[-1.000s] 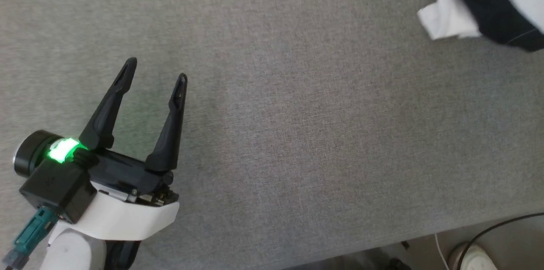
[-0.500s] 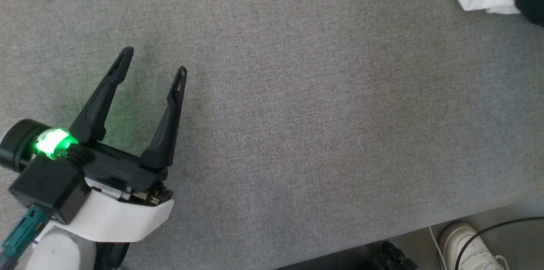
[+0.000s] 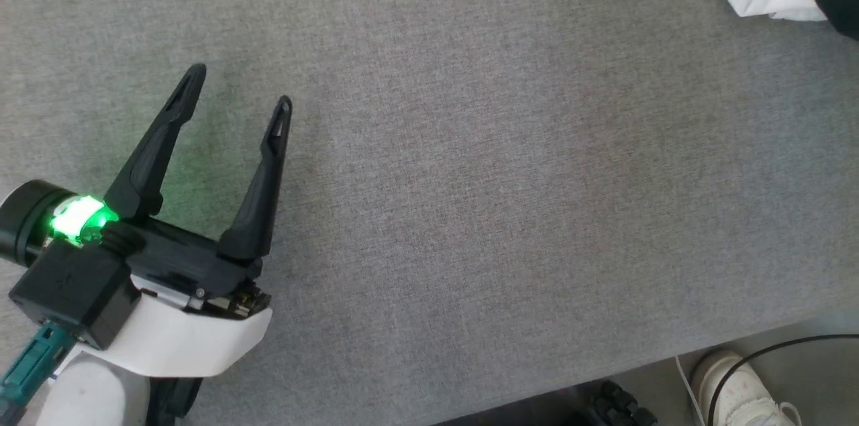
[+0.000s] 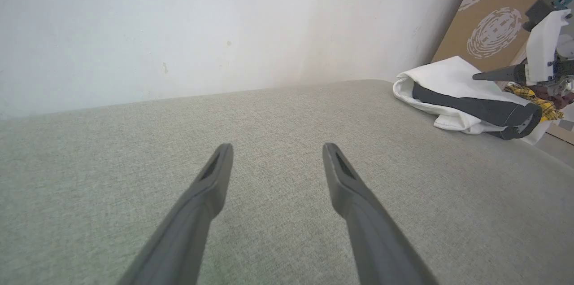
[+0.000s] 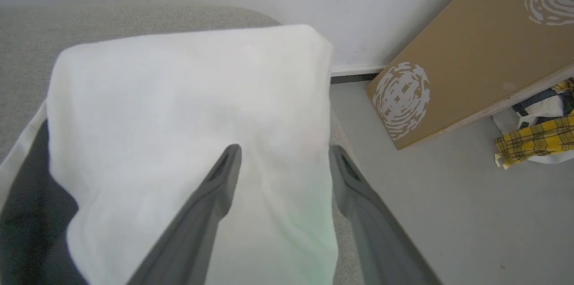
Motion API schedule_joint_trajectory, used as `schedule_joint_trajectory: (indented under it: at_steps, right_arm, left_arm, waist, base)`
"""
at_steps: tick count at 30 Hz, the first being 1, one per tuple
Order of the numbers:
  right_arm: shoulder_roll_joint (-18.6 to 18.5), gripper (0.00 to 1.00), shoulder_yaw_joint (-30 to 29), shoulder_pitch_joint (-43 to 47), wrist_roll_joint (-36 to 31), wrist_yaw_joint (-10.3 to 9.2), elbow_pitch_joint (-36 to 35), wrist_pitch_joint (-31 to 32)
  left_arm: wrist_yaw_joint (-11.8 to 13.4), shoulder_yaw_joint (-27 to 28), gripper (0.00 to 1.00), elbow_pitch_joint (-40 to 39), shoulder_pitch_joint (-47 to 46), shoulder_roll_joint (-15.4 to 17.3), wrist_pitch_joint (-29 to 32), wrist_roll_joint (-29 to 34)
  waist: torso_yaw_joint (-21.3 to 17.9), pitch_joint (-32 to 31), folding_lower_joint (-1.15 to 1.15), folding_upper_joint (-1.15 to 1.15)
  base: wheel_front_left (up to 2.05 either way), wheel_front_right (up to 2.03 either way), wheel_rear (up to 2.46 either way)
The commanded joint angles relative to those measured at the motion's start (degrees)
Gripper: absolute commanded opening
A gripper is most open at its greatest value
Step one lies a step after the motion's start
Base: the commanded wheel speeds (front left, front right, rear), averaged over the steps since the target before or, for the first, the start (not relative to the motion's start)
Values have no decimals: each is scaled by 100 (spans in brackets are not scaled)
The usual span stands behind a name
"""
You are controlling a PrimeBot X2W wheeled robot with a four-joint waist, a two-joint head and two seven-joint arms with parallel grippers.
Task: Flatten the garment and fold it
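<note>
Now right gripper [image 5: 283, 150] has just let go: fingers apart over the white cloth of the garment [image 5: 179, 96], nothing pinched. Left gripper [image 3: 239, 86] also wide open, empty, over bare grey cushion [image 3: 503, 178], well apart from it. Garment lies bunched at the cushion's right end, black sleeve showing. Head camera has shifted too. Looks like a release before regrasp, flattening not done

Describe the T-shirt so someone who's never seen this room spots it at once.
Start at the grey fabric surface against the white wall. At its right end, near the leaning brown board, lies the garment. It is white with black parts, unlike the yellow checked cloth beyond.
</note>
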Motion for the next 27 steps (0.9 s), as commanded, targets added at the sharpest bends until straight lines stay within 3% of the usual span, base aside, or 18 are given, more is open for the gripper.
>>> schedule_joint_trajectory:
  at_steps: [1, 7, 12, 23, 27]
  right_arm:
    - [-10, 100, -32, -88, -48, -5, 22, -46]
    - [-48, 100, -210, 26, -171, -5, 83, -270]
    - [131, 100, -86, 376, -69, -5, -42, -556]
    - [804, 100, 502, 2218, 693, -5, -1052, -1106]
    - [1003, 100, 700, 3008, 647, -5, -1630, -1422]
  left_arm:
    - [23, 1, 100, 24, -102, -11, -45, 42]
    - [189, 29, 100, 370, -14, -246, -339, -77]
    - [357, 157, 100, 737, 92, -508, -723, -280]
    - [869, 431, 100, 1477, 461, -858, -1194, 72]
    - [892, 401, 100, 1676, 549, -988, -1221, 169]
  waist:
    - [12, -99, 0, 0]
    - [125, -542, 0, 0]
    - [268, -1039, 0, 0]
    - [742, -2095, 0, 0]
    - [986, -2352, 0, 0]
  base:
    - [0, 0, 0]
    - [0, 0, 0]
    - [0, 0, 0]
    - [0, 0, 0]
    - [0, 0, 0]
